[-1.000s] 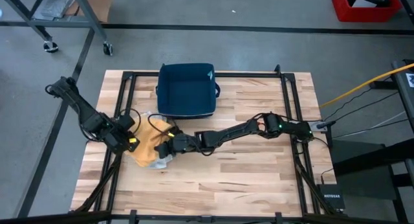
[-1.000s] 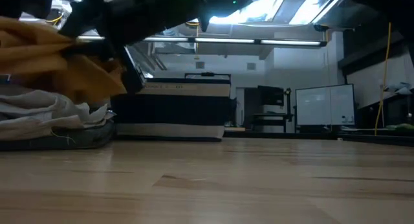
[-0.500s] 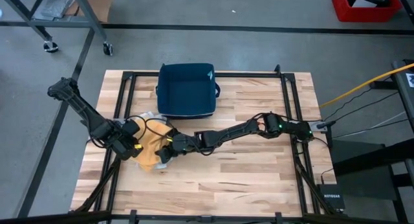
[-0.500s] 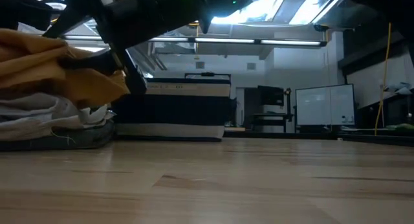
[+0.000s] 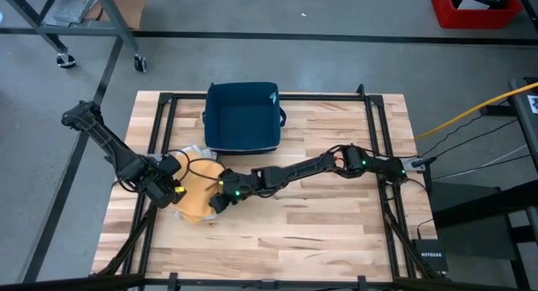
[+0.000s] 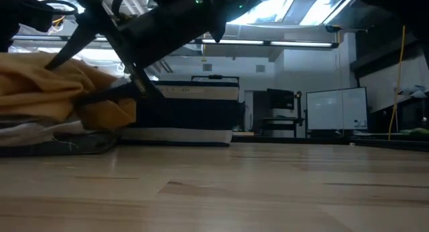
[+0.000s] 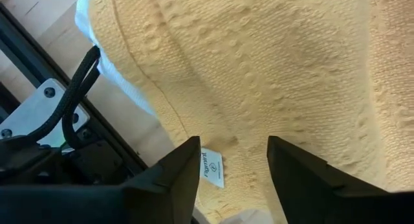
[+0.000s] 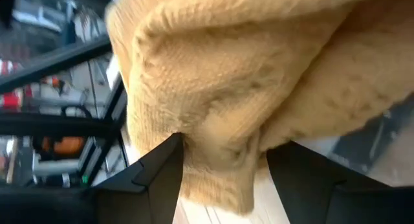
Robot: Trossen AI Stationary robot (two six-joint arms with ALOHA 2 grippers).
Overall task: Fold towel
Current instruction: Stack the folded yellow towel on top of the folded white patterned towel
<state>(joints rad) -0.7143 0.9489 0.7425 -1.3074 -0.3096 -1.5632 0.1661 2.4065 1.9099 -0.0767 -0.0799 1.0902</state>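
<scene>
From the high view, we saw the yellow towel [image 5: 197, 198] bunched in the left part of the frame, on the wooden surface [image 5: 319, 232] just below the dark blue bin [image 5: 242, 116]. The left hand [image 5: 175, 193] sat at the towel's left edge and the right hand [image 5: 217, 200] at its right edge, one on each side, as suits carrying a fold across together. A second before, the cloth had spread wider with a pale patch at its lower side; now it made a smaller, tidier bundle, and the left hand had barely moved.

In the low view, the towel [image 6: 60, 94] lay heaped at the left of the frame over paler layers, with the right hand's [image 6: 107, 78] two dark fingers splayed around its upper part. Earlier the fabric had hung higher, pinched at the fingers; now it had slumped lower, which we judged to mean it had been let go.

The left wrist view showed the left hand's fingers [image 7: 181, 179] spread apart at the bottom of the frame, released, with the towel's waffle weave [image 7: 272, 68] and a small white label [image 7: 211, 168] lying in the gap.

The right wrist view showed the right hand's fingers [image 8: 162, 169] likewise parted at the bottom, holding nothing fast, with a thick fold of towel [image 8: 246, 88] drooping between them.
</scene>
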